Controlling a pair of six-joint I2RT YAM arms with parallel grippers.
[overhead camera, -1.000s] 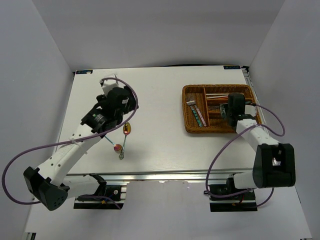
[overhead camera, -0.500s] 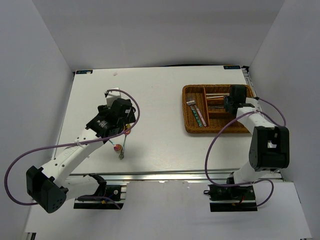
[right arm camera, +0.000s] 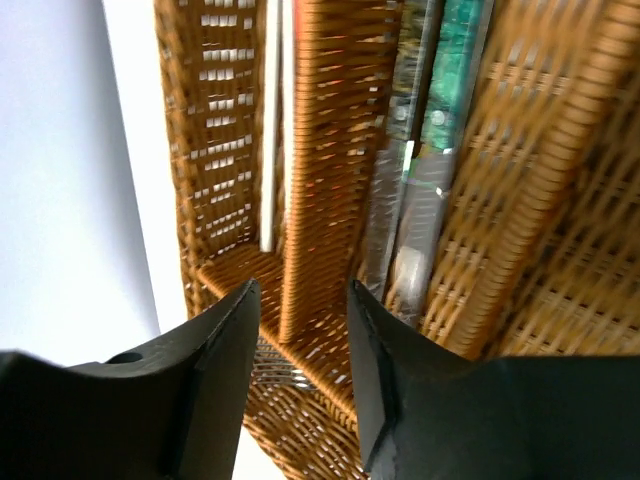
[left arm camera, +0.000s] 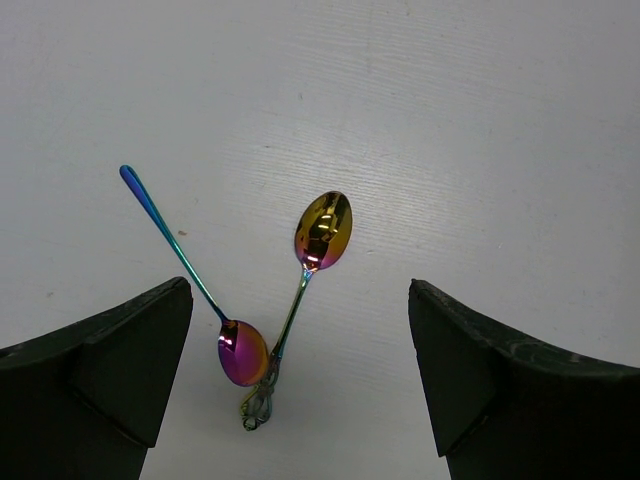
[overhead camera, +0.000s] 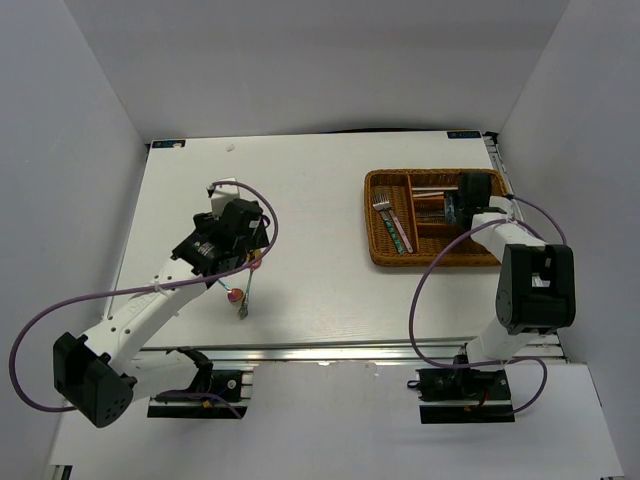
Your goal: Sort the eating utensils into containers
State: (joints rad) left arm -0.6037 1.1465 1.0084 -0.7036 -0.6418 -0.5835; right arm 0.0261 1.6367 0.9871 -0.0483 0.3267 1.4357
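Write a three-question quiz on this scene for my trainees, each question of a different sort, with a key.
1. How many spoons lie on the table outside the wicker tray? A one; B two; C four.
2. True or false: the left gripper is shut on a spoon.
3. Fill in: the right gripper hangs with jaws parted over the ____.
Key: 1 B; 2 false, it stands open above both spoons; 3 wicker tray.
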